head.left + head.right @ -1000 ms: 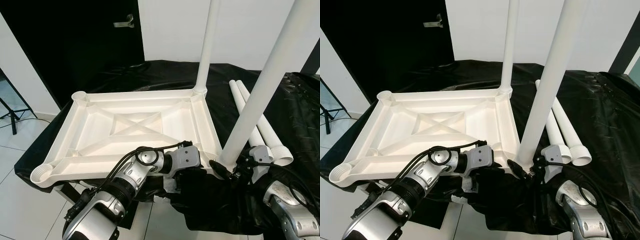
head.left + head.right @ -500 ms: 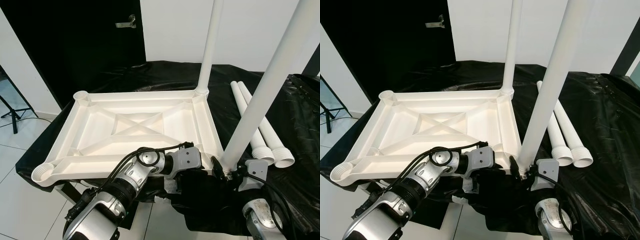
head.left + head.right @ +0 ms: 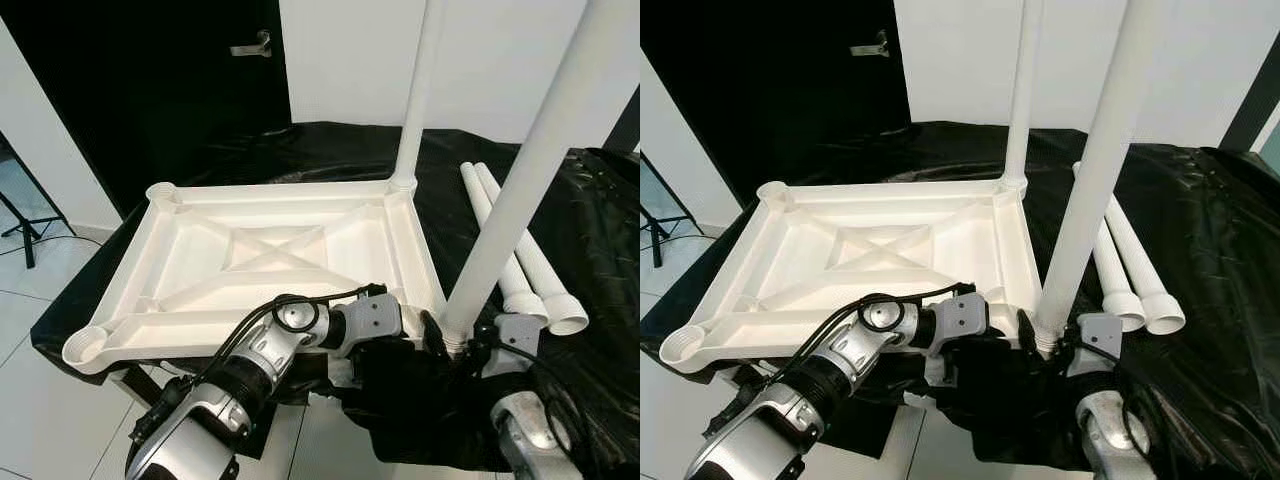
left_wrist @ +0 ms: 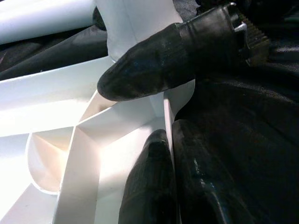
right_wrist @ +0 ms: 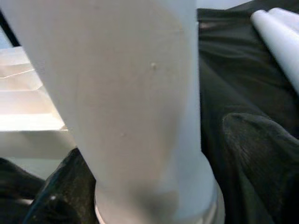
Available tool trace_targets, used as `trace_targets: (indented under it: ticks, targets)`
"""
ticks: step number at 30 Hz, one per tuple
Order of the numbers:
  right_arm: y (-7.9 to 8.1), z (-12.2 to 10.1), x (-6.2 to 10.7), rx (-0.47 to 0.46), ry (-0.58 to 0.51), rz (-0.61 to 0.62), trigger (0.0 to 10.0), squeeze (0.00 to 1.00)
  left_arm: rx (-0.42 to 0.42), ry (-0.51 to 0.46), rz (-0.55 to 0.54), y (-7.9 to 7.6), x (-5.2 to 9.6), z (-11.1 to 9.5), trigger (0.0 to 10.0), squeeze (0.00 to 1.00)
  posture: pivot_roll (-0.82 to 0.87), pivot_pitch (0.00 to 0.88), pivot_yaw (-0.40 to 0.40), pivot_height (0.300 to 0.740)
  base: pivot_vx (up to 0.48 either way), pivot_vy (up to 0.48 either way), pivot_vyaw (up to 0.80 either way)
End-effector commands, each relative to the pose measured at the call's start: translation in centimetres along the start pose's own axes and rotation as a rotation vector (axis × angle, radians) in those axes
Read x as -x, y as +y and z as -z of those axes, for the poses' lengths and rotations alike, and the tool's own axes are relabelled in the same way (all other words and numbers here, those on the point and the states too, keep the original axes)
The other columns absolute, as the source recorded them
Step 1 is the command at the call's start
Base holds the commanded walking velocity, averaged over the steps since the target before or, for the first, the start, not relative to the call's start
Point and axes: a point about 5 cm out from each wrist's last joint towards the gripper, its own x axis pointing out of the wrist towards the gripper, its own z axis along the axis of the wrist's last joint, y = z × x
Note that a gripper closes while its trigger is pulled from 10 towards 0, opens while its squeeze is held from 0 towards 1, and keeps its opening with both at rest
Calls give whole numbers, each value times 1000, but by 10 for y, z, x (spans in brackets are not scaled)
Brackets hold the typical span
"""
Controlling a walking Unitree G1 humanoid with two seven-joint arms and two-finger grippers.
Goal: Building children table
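The white tabletop [image 3: 200, 260] lies upside down on a black-draped surface. One white leg [image 3: 418, 90] stands in its far right corner socket. A second leg [image 3: 520, 180] stands at the near right corner, leaning a little to the right. My left gripper [image 3: 402, 345] is shut on the tabletop's near rim beside that corner; in the left wrist view its fingers [image 4: 154, 70] straddle the rim wall [image 4: 180, 95]. My right gripper [image 3: 450, 345] is open around the base of the near leg [image 5: 126, 93]. Two loose legs [image 3: 520, 270] lie side by side on the right.
Black cloth [image 3: 600, 230] covers the surface and hangs bunched at the near edge under my grippers. A dark door with a handle [image 3: 250, 45] stands behind. A tripod foot [image 3: 20, 235] rests on the tiled floor at the left.
My right arm has drawn in under the near leg's base, and its wrist now sits closer to the leg. The left gripper keeps its hold on the rim.
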Motion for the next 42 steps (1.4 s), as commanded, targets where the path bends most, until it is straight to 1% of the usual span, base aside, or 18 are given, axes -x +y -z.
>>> trace_targets:
  ticks: [1, 3, 14, 15, 16, 18, 19, 28, 29, 31, 33, 34, 35, 36, 37, 38, 39, 42]
  targets:
    - [-11, 0, -1, -3, 14, -6, 10000, 0, 195, 172, 134, -38, 0, 55, 10000, 0, 159, 0, -4, 740, 0, 0, 0]
    - [-11, 0, -3, -11, 41, -106, 10000, 0, 197, 171, 135, -38, 0, 55, 10000, 0, 158, 0, -4, 740, 0, 0, 0]
    - [-8, -1, -3, -20, 105, -403, 10000, 0, 194, 168, 134, -37, 0, 54, 10000, 0, 158, 0, -2, 740, 0, 0, 0]
    - [-7, -1, -2, -20, 112, -439, 9216, 0, 195, 169, 135, -38, 0, 54, 10000, 0, 161, 0, -1, 740, 0, 0, 0]
    - [-6, -1, -2, -20, 115, -459, 2627, 0, 195, 169, 135, -38, 1, 54, 10000, 0, 161, 0, 0, 740, 0, 0, 0]
    - [-6, -2, -2, -19, 116, -477, 2627, 0, 196, 170, 135, -38, 1, 55, 10000, 0, 163, 0, 0, 740, 0, 0, 0]
    - [-7, -3, -1, -16, 115, -507, 0, 0, 196, 171, 135, -38, 1, 55, 10000, 0, 165, 0, 1, 740, 0, 0, 0]
    - [-12, -3, -2, 1, 141, -544, 0, 0, 197, 174, 134, -38, 2, 55, 10000, 0, 162, 0, 4, 740, 0, 0, 0]
    - [-9, 3, -2, -49, 158, -430, 0, 0, 195, 174, 137, -38, 2, 55, 10000, 0, 161, 0, 2, 740, 0, 0, 0]
    - [-9, 3, -2, -49, 158, -430, 0, 0, 195, 174, 137, -38, 2, 55, 10000, 0, 161, 0, 2, 740, 0, 0, 0]
    - [-5, 8, -2, -75, 127, -207, 0, 0, 193, 174, 139, -38, 2, 55, 10000, 0, 167, 0, -3, 740, 0, 0, 0]
    - [-5, 8, -2, -75, 127, -207, 0, 0, 193, 174, 139, -38, 2, 55, 10000, 0, 167, 0, -3, 740, 0, 0, 0]
    - [-4, 8, 0, -68, 93, -89, 0, 0, 194, 173, 137, -38, 2, 55, 10000, 0, 170, 0, -6, 740, 0, 0, 0]
    - [-4, 8, 0, -68, 93, -89, 0, 0, 194, 173, 137, -38, 2, 55, 10000, 0, 170, 0, -6, 740, 0, 0, 0]
    - [-7, 6, 4, -53, 57, 56, 0, 0, 194, 172, 137, -39, 1, 55, 10000, 0, 172, 0, -7, 740, 0, 0, 0]
    - [-7, 6, 4, -53, 57, 56, 0, 0, 194, 172, 137, -39, 1, 55, 10000, 0, 172, 0, -7, 740, 0, 0, 0]
    - [-12, 4, 7, -47, 33, 172, 0, 0, 195, 172, 136, -39, 1, 55, 10000, 0, 170, 0, -8, 740, 0, 0, 0]
    - [-22, 2, 10, -48, 15, 287, 0, 0, 196, 172, 136, -40, 1, 55, 10000, 0, 169, 0, -8, 740, 0, 0, 0]
